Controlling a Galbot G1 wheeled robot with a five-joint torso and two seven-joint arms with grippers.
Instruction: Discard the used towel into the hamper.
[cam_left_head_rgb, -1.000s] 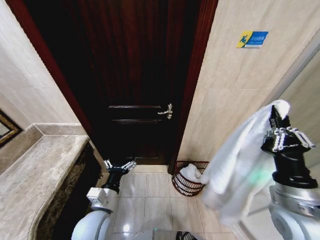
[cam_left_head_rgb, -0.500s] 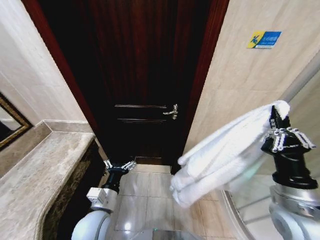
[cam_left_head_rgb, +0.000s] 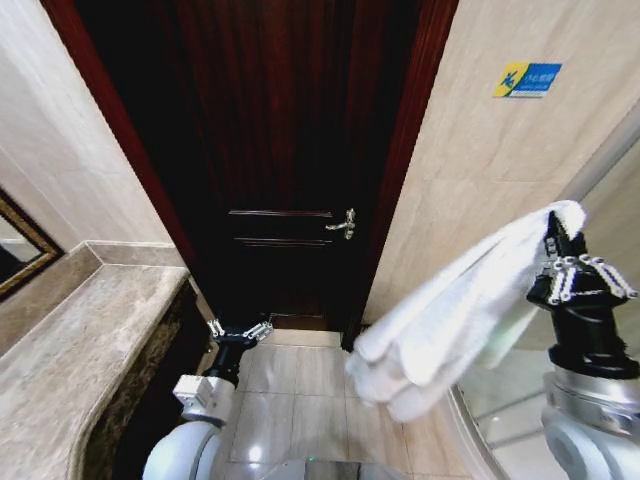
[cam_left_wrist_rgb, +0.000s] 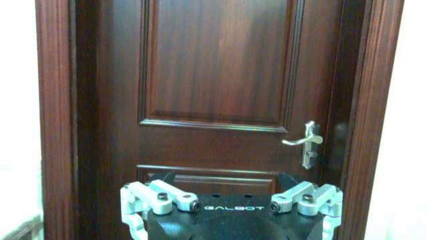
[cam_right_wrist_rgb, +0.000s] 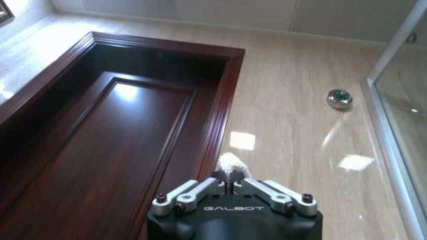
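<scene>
Ahead, closed door (cam_left_head_rgb: 290, 170) (dark wood).

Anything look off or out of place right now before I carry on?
Nothing looks damaged or spilled. The towel hangs straight down from the right gripper, which is raised and shut on its corner. The left gripper sits open, at about door-handle height.

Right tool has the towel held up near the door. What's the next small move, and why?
Probably shift the head camera before moving the arm. The right tool is shut on the white towel, which hangs straight down, but the hamper is hidden behind it, so there's no clear view of the drop target. The left tool sits open by the marble counter.
</scene>
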